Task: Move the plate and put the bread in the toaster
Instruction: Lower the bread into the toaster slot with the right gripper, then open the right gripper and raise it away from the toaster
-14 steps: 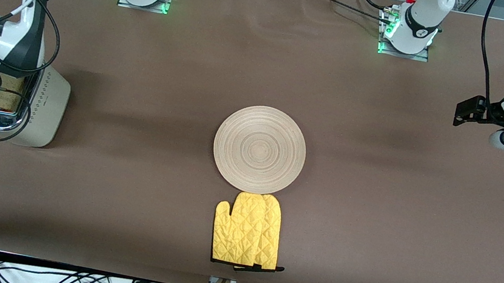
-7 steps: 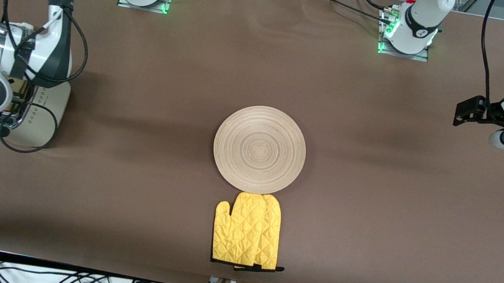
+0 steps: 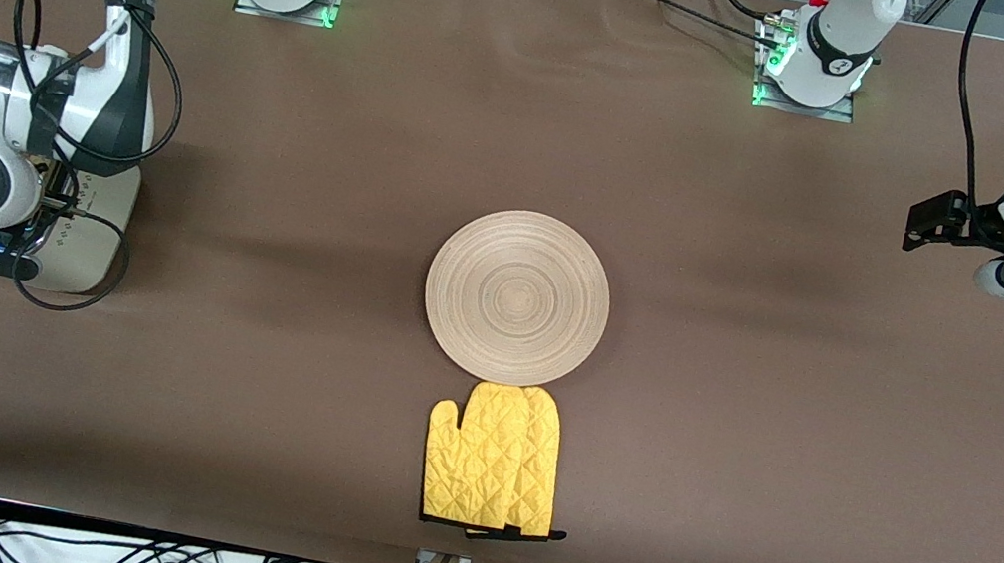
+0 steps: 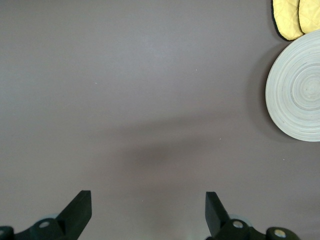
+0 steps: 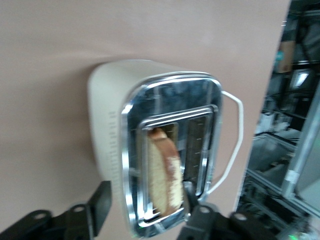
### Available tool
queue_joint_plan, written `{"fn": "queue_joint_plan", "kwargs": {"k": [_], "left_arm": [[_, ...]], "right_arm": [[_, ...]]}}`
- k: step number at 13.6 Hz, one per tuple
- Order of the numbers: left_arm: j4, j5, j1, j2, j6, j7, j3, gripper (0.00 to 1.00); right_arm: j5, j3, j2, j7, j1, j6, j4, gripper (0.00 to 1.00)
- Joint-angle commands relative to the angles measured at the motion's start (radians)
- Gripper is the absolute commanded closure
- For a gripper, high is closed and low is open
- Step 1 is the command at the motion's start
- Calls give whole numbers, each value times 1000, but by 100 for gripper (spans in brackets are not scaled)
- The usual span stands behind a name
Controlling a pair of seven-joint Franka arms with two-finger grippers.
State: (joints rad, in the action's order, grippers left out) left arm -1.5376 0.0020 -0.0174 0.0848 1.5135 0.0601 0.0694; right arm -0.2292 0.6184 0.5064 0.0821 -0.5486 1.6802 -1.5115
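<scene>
The cream-white toaster (image 5: 106,115) stands at the right arm's end of the table, mostly hidden under that arm in the front view (image 3: 90,262). The brown bread (image 5: 163,172) stands on edge in one slot of its chrome top. My right gripper (image 5: 146,194) hangs just over the toaster, open, with its fingers on either side of the bread and not gripping it. The round wooden plate (image 3: 517,296) lies at the middle of the table. My left gripper (image 4: 147,206) waits open and empty above bare cloth at the left arm's end.
A yellow oven mitt (image 3: 494,457) lies against the plate's edge, nearer to the front camera. The toaster's white cord (image 5: 235,135) loops beside it near the table's end. Brown cloth (image 3: 788,448) covers the whole table.
My right gripper has gone from shut to open over the toaster. Its wrist has swung and shifted a little. The left arm has not moved.
</scene>
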Motion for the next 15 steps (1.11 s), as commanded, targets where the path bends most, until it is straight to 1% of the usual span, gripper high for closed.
{"fn": "queue_joint_plan", "kwargs": {"k": [1,2,4,5,7,10,11,12,13,14,15], "left_arm": [[33,-17,-7,13,-18,-10,-6,0],[33,-17,-7,13,-16,-10,-5,0],[34,-17,-7,13,-16,-10,-6,0],[33,-17,-7,13,-16,-10,-5,0],[33,-17,-7,13,-16,-10,-5,0],[33,-16,-7,13,-16,-10,-6,0],[33,-17,-7,13,-18,-10,-5,0],[33,-17,-7,13,-18,-10,-5,0],[33,-17,-7,13,-18,-10,-5,0],[33,-16,-7,13,-18,-10,-5,0],[33,-16,-7,13,-18,-10,-5,0]], "right_arm": [[155,-6,-57,-19,-31,-85,85,0],[218,-9,-90,-53,-49,-85,83,0],[348,-8,-146,-138,-53,-83,74,0],[384,-8,-170,-177,-53,-86,70,0],[390,-8,-225,-215,-54,-109,54,0],[378,-17,-340,-222,-63,-128,-24,0],[372,-23,-362,-225,-70,-126,-45,0],[348,-28,-371,-226,-71,-125,-50,0],[315,-41,-387,-225,-71,-120,-61,0],[295,-70,-399,-219,-64,-120,-70,0],[286,-118,-405,-211,-21,-125,-72,0]]}}
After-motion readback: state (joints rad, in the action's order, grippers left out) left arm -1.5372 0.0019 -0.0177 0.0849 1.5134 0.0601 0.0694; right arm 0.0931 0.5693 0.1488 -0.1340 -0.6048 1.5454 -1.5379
